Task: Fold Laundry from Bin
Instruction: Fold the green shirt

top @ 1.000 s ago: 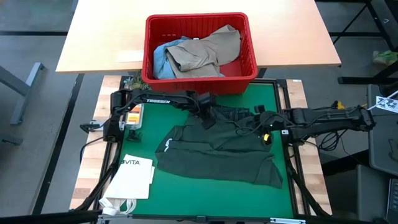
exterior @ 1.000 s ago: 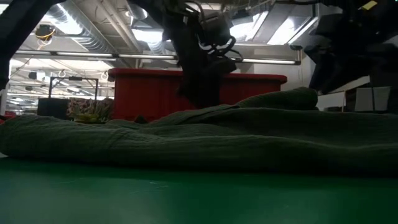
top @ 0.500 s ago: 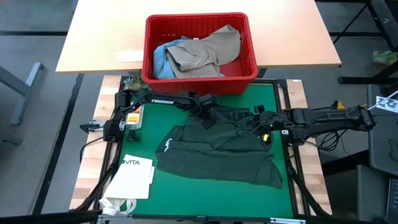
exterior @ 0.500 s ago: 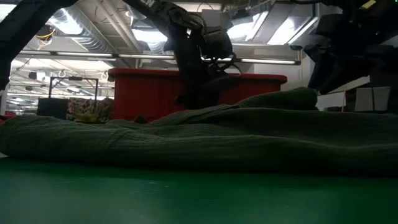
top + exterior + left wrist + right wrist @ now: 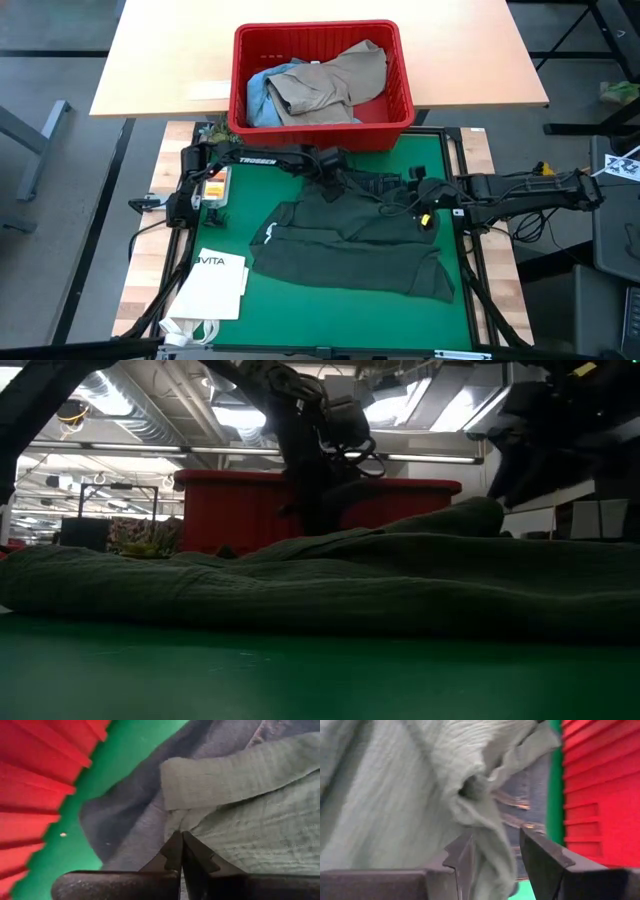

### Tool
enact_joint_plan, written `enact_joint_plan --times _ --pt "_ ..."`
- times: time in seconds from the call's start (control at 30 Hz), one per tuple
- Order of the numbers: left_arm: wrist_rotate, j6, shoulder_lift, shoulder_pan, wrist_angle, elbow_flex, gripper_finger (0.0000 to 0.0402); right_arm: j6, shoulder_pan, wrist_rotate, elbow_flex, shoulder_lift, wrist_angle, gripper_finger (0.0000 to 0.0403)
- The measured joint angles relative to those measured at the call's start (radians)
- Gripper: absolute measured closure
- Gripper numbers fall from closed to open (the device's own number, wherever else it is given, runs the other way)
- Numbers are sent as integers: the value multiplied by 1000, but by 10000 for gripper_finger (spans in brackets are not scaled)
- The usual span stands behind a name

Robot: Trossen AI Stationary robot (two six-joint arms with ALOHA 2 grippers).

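Observation:
A dark green shirt (image 5: 350,250) lies spread on the green mat (image 5: 300,310), its far part resting on dark navy-grey trousers (image 5: 372,183). My left gripper (image 5: 335,193) is at the shirt's far edge, shut on its cloth (image 5: 250,820). My right gripper (image 5: 415,208) stands open at the shirt's far right part, with a bunched fold of the shirt (image 5: 490,820) between its fingers. Beyond the mat's far edge, the red bin (image 5: 240,80) holds a khaki garment (image 5: 335,85) and a light blue one (image 5: 258,95). My left gripper pinches the shirt's cloth (image 5: 181,826) between its two shut fingers, at the far edge, just beside a flat folded-over strip (image 5: 210,785). The fingers slant down from above. Creases run into the fingertips, and the shirt still lies on the trousers and the mat. My right gripper has the bunched fold against one finger (image 5: 462,855); whether it holds the fold I cannot tell.
A white paper bag printed VITA (image 5: 215,285) lies at the mat's near left corner. A tan tabletop (image 5: 150,60) carries the bin beyond the mat. The bin's ribbed wall (image 5: 30,780) stands close behind my left gripper. Bare mat shows in front of the shirt.
My left gripper has turned a little at the shirt's far edge while staying about where it was. The shirt lies as before.

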Motion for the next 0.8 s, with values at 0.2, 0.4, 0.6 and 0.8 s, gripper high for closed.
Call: enact_joint_plan --times 0.2,0.4,0.6,0.8 --pt "-120 27 -16 9 -76 24 401 0 0 40 31 0 20 249" --pt "-313 26 -23 14 -279 110 401 0 0 40 51 0 16 249" --pt "-422 18 -25 11 -400 147 401 48 0 51 51 0 9 249" --pt "-387 -11 -25 4 -416 147 401 126 -32 71 51 0 -20 249"
